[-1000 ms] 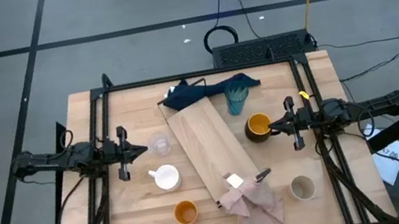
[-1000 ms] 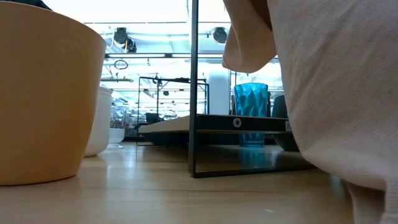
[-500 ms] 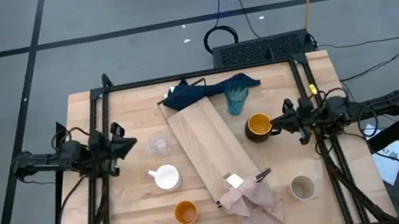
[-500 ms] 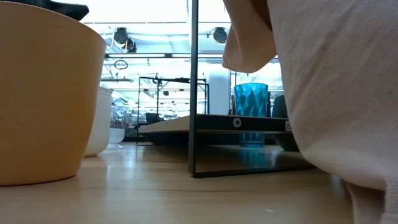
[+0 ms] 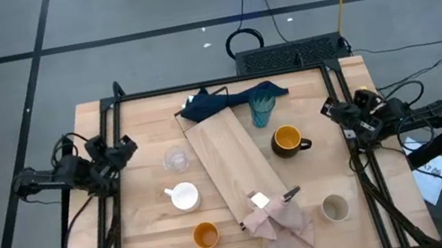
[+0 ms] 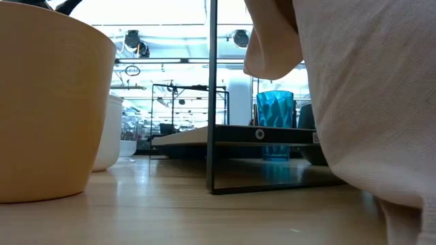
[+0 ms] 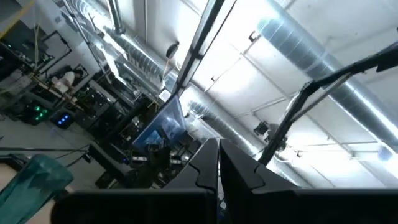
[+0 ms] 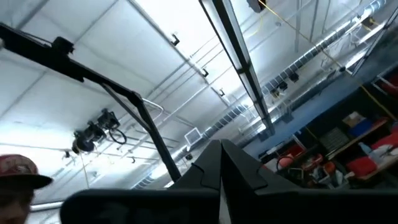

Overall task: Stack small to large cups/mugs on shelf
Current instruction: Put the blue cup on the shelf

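Observation:
The pale wood shelf lies aslant on the table's middle, its far end by a dark blue cloth and its near end under a pinkish cloth. All the cups stand on the table. The teal cup and the mustard mug are right of the shelf, and the beige-grey cup is near right. The clear glass, the white mug and the orange cup are left of it. My left gripper is shut at the left edge. My right gripper is shut at the right edge. Both point upward and hold nothing.
A black frame rail runs round the table, and one upright post shows in the low view. The pinkish cloth fills that view's right side and the orange cup its left. A person's capped head shows beyond the table.
Both grippers have risen, tipped their fingers upward and rolled about their own line. The left has drawn back toward the table's left edge and the right toward the right edge. Both have stayed shut. No cup, cloth or the shelf has moved.

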`<state>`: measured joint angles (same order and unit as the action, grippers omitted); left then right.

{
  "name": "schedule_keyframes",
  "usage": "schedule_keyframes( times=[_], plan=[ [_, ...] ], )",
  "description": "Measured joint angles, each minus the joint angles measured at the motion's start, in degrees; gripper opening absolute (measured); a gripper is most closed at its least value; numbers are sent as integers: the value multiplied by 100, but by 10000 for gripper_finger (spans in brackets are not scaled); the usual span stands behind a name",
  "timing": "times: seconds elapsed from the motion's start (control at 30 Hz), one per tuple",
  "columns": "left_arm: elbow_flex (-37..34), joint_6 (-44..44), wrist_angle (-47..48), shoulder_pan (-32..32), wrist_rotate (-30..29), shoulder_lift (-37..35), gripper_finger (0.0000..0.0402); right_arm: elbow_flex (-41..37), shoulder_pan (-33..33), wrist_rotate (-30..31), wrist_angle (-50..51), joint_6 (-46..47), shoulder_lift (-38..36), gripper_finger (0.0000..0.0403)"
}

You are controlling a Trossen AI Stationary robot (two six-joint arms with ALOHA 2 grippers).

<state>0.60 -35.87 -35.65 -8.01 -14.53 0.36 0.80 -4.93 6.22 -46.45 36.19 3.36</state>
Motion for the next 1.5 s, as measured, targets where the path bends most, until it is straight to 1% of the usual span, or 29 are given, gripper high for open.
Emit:
schedule_keyframes(
  times=[0.13, 0.23, 0.37, 0.43, 0.57, 0.63, 0.7, 0.77, 0.9, 0.97, 1.0, 1.07, 1.2, 1.3, 1.5],
  plan=[
    [2, -209, -10, 2, -63, 0, 15, 0, 0, 0, -76, 69, 4, 0],
    [2, -217, -90, 2, -92, 0, 15, 2, 0, 0, -369, 121, 4, 0],
    [2, -208, -202, 2, -122, 0, 15, 5, 0, -16, -796, 490, 3, 0],
    [2, -230, -220, 2, -123, 0, 15, 4, 0, -28, -806, 430, 2, 0],
    [2, -649, -237, 2, -150, 0, 15, 7, 0, -30, -817, 680, 4, 0],
    [2, -617, -244, 2, -235, 0, 15, 7, 0, 1, -831, 615, 4, 0],
    [2, -491, -240, 2, -467, 0, 15, 7, 0, 80, -880, 402, 4, 0],
    [2, -532, -237, 2, -674, 0, 14, 11, 0, 170, -862, 229, 4, 0],
    [24, -624, -177, 2, -708, 0, 14, 245, 0, 284, -485, 194, 17, 0],
    [188, -675, 34, 2, -712, 2, 15, 443, 0, 291, -126, 43, 52, 0],
    [331, -669, 237, 2, -713, 2, 15, 621, 0, 291, -20, -97, 96, 0],
    [737, -657, 986, 2, -755, 2, 15, 1000, 0, 286, 237, -366, 167, 0],
    [1837, -671, 2755, 2, -832, 264, 15, 1798, 0, 291, 1395, -847, 574, 13],
    [2710, -623, 3856, 1, -884, 735, 15, 2387, 0, 291, 1960, -1114, 889, 30],
    [4326, -763, 5583, 2, -788, 1942, 15, 3252, 0, 291, 2420, -1319, 1655, 48]
  ],
)
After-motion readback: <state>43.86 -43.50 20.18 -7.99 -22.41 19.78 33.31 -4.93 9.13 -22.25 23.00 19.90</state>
